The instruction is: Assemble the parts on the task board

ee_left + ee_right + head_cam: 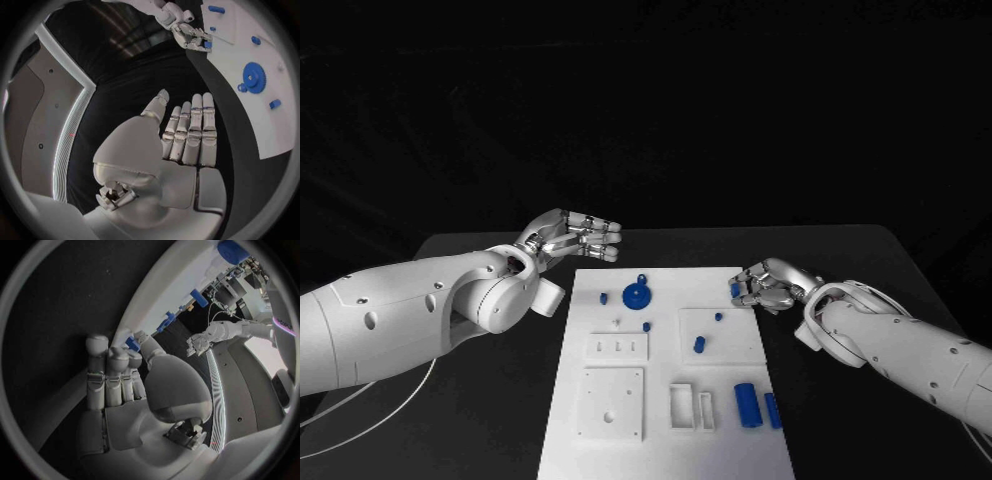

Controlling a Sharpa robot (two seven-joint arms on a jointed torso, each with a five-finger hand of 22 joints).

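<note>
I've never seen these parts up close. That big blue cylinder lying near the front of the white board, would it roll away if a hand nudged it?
Probably, if pushed sideways: the blue cylinder lies on its round side on the flat task board. It looks like solid plastic, so likely stiff and light. The smaller cylinder beside it might stop it.

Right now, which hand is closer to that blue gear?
Left. The left hand hovers just beyond the board's far left corner, close to the gear; the right hand is at the board's right edge, farther off.

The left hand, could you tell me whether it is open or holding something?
Open: the left hand holds nothing, its fingers straight and extended over the black table, apart from the task board.
</note>
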